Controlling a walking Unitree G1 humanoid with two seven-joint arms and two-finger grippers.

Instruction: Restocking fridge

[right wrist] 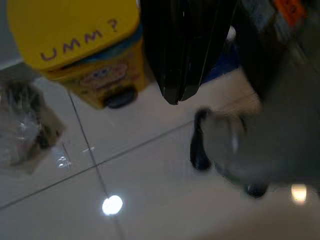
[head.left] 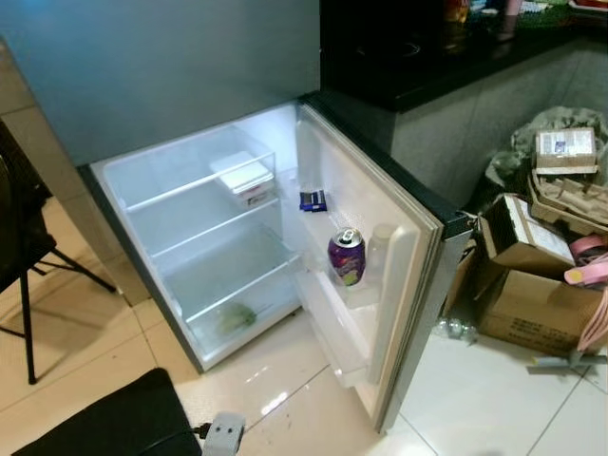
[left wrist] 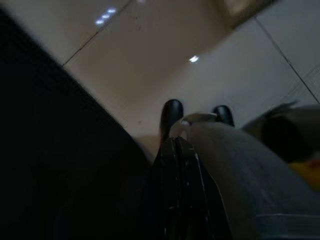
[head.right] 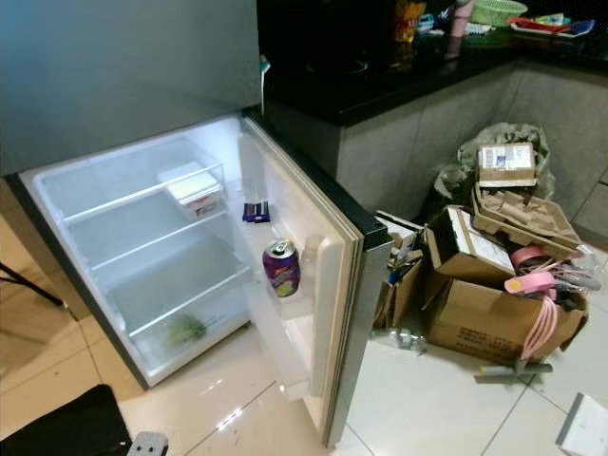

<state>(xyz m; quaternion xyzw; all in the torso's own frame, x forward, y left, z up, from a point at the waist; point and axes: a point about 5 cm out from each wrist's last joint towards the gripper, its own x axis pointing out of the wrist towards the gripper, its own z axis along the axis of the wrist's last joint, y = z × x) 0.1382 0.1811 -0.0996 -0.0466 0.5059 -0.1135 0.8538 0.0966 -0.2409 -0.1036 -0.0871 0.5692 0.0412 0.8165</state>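
The small fridge (head.left: 142, 204) stands open on the floor, its door (head.left: 404, 294) swung out to the right. A purple can (head.left: 347, 256) stands upright in the door shelf, with a small dark blue pack (head.left: 313, 200) higher up on the door. A white box (head.left: 245, 179) sits on the second glass shelf, and something green (head.left: 235, 316) lies in the bottom compartment. My left gripper (left wrist: 174, 142) hangs shut over the tiled floor. My right gripper (right wrist: 173, 98) hangs shut above the tiles near a yellow bin (right wrist: 75, 40).
Cardboard boxes (head.right: 484, 304) and packing litter are piled right of the fridge door, against a dark counter (head.left: 427, 57). A black chair (head.left: 19, 228) stands at the left. A black object (head.left: 104, 423) lies at the lower edge. A plastic bag (right wrist: 25, 120) lies by the bin.
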